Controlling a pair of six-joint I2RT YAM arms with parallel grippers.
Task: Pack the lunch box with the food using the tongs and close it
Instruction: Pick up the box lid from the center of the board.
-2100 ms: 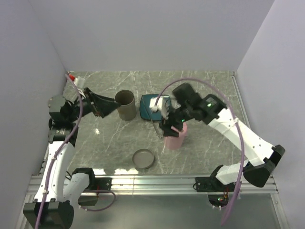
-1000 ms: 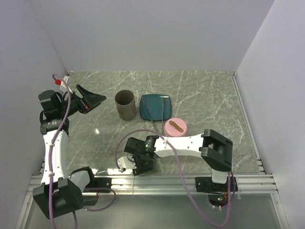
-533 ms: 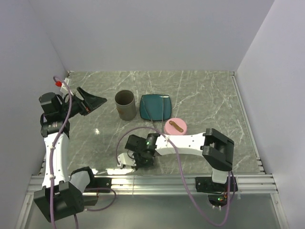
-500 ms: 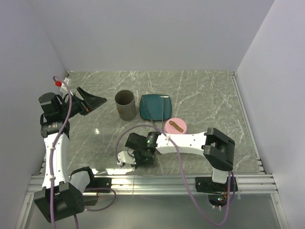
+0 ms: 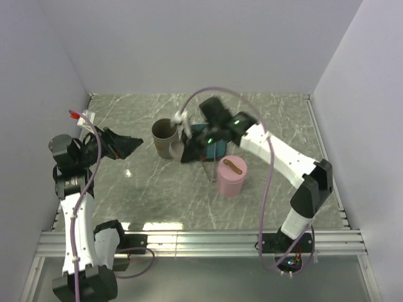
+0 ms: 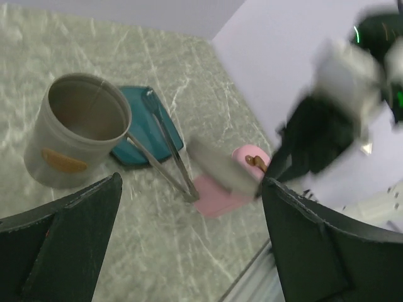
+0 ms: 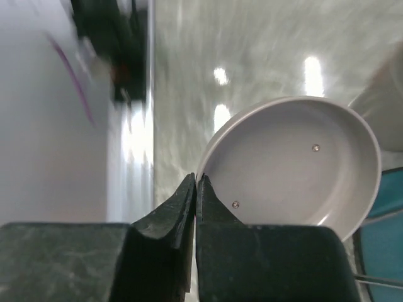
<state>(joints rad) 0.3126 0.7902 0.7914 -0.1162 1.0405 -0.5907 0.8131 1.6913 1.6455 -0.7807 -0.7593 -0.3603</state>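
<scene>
Half a second ago the right arm lay low across the near worktop (image 5: 271, 119), its hand over a round grey lid beside the front rail. Now that arm is lifted and reaches toward the back, and the lid (image 7: 296, 170) has left its near spot. The right hand (image 7: 195, 179) is clenched on the lid's rim, fingers pinched tight. It holds the lid in the air close to the open grey tub (image 5: 165, 138) and the teal plate (image 6: 141, 116). The left hand (image 5: 132, 146) stays spread wide with nothing between its fingers, pointing at the tub from the left, and has barely shifted. The pink canister (image 5: 230, 179) keeps its place.

The lid is a shallow matte dish, smooth inside, with two small rivet-like dots. The tub is a plain cylinder, dull grey-brown, with a tan oval label (image 6: 62, 160) on its wall and a bare interior. The plate is glossy, square with rounded corners. The tongs (image 6: 169, 148) are thin bright metal. Their spread tips rest on the plate, and their joined end lies on the worktop just beside the pink canister. That canister is a matte cylinder, closed, with a brown strap (image 5: 233, 166) across its top. The worktop is polished grey-green stone with pale veins and glare spots.
</scene>
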